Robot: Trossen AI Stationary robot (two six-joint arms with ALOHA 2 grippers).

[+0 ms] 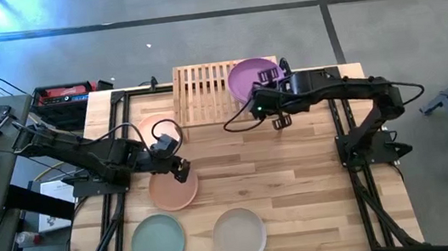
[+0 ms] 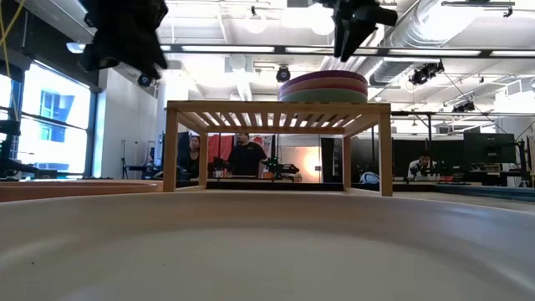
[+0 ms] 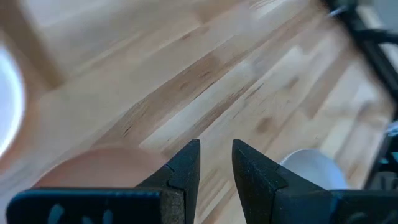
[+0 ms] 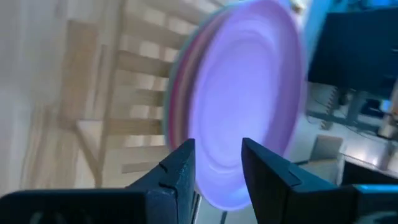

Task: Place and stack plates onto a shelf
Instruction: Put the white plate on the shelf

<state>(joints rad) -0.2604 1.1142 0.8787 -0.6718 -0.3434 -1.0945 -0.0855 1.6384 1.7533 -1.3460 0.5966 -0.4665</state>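
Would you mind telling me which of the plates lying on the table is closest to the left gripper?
The peach plate, directly beneath the left gripper. The sage green plate and beige plate lie farther toward the table's front edge.

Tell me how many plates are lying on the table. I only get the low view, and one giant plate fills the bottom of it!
Observer: Four: a pink plate, a peach plate, a green plate and a beige plate.
Operator: What colour is the top plate on the shelf?
Observer: It is a purple plate, on the right half of the shelf.
Operator: Is a gripper holding it?
Observer: No. The right gripper is above it, open.
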